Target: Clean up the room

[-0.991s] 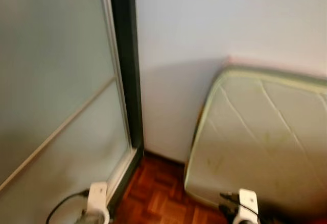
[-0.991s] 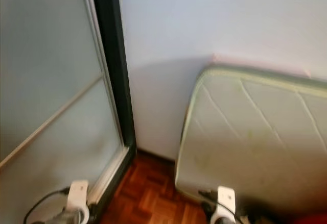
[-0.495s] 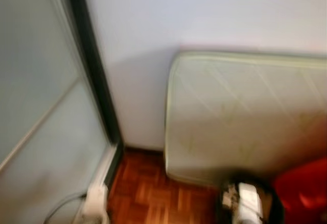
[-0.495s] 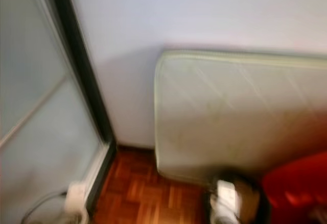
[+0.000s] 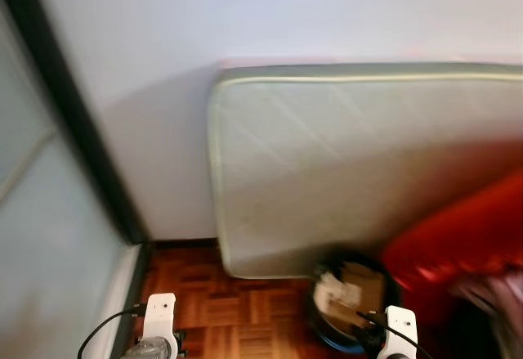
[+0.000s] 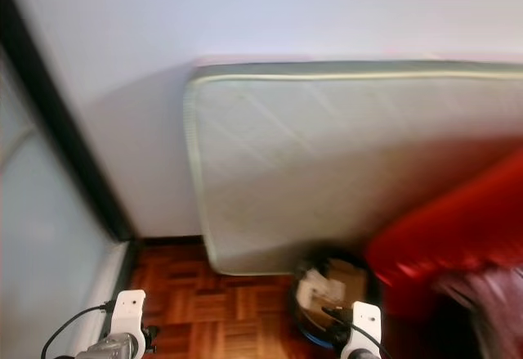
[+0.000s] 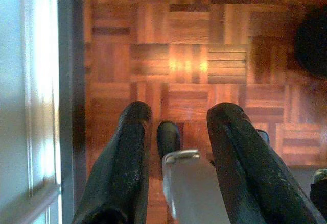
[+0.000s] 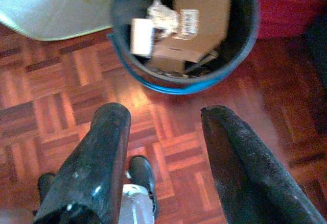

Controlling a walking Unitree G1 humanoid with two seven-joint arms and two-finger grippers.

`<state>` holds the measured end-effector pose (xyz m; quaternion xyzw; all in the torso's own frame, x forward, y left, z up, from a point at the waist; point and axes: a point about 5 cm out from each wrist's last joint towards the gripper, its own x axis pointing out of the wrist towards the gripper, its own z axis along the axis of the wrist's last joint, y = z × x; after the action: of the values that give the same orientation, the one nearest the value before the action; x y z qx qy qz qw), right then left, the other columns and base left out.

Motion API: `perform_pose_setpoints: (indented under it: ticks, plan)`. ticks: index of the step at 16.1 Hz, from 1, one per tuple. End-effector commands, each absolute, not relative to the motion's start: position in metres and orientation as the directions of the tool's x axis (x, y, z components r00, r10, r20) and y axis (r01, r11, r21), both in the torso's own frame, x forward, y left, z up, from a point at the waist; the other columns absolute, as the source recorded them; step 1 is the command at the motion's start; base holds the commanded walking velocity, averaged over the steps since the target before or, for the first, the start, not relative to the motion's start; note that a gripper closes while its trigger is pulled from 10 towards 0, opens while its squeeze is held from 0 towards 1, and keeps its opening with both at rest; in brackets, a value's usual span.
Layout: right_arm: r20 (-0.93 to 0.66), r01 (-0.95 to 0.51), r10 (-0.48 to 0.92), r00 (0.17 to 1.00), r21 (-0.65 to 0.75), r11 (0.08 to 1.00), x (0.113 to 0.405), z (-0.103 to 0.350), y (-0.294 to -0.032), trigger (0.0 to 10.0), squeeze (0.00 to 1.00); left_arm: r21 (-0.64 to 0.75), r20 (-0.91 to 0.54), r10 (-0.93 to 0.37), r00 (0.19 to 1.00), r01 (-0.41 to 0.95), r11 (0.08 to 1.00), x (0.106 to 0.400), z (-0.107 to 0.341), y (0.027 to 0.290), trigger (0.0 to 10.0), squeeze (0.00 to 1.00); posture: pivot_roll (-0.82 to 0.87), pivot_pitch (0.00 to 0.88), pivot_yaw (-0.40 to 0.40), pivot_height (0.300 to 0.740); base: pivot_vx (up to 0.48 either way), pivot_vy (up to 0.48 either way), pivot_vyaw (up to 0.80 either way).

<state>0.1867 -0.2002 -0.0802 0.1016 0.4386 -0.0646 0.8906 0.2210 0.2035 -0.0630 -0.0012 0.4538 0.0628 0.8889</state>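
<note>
A dark round bin with a blue base [image 8: 173, 85] stands on the parquet floor, holding cardboard pieces [image 8: 199, 27] and crumpled paper. It sits at the foot of the mattress [image 5: 351, 163], beside a red soft seat [image 5: 458, 244]. My right gripper [image 8: 164, 116] hangs open over the floor just short of the bin, with nothing between its fingers. My left gripper [image 7: 181, 113] is open too, hanging above bare parquet near the door track.
A pale quilted mattress leans on its edge against the white wall. A frosted sliding door [image 5: 33, 244] with a dark frame [image 5: 78, 142] closes off the left side. Pale pinkish cloth [image 5: 490, 293] lies on the red seat at the far right.
The camera has swung to the right: the door and mattress slid left in the picture, and the bin and red seat came into view. Both arms have swung along with it.
</note>
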Motion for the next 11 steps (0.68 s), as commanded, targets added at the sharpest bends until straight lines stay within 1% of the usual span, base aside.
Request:
perform_pose_setpoints:
  ticks: [1,3,5,6,11]
  plan:
    - [-0.799,0.205,-0.029,0.6,0.118,0.972,0.1863,-0.0804,-0.2009,10.0,0.0,0.064,-0.818,0.118,0.563,-0.115,0.991,0.2186,-0.0644,0.2046,10.0,0.0,0.01,0.0,-0.057,0.74,0.0,0.0,-0.78]
    - [-0.799,0.203,-0.027,0.601,0.12,0.972,0.1865,-0.0804,-0.2003,10.0,0.0,0.097,-0.813,0.132,0.568,-0.091,0.991,0.2198,-0.0634,0.2063,10.0,0.0,0.01,0.0,-0.055,0.74,0.0,0.0,-0.78]
    - [-0.8,0.201,-0.025,0.6,0.12,0.972,0.1869,-0.0803,-0.1999,10.0,0.0,0.098,-0.816,0.133,0.563,-0.092,0.991,0.2198,-0.0633,0.2068,10.0,0.0,0.01,0.0,-0.052,0.74,0.0,-0.48,-0.78]
    - [-0.8,0.201,-0.024,0.599,0.121,0.972,0.1869,-0.0803,-0.1998,10.0,0.0,0.089,-0.815,0.136,0.564,-0.11,0.99,0.2195,-0.0635,0.2067,10.0,0.0,0.01,0.0,-0.052,0.74,0.0,0.0,-0.78]
    - [-0.799,0.192,-0.021,0.601,0.12,0.974,0.1878,-0.0799,-0.1998,10.0,0.0,0.1,-0.816,0.135,0.563,-0.092,0.991,0.2205,-0.0629,0.2071,10.0,0.0,0.0,0.0,-0.049,0.74,0.0,0.0,-0.78]
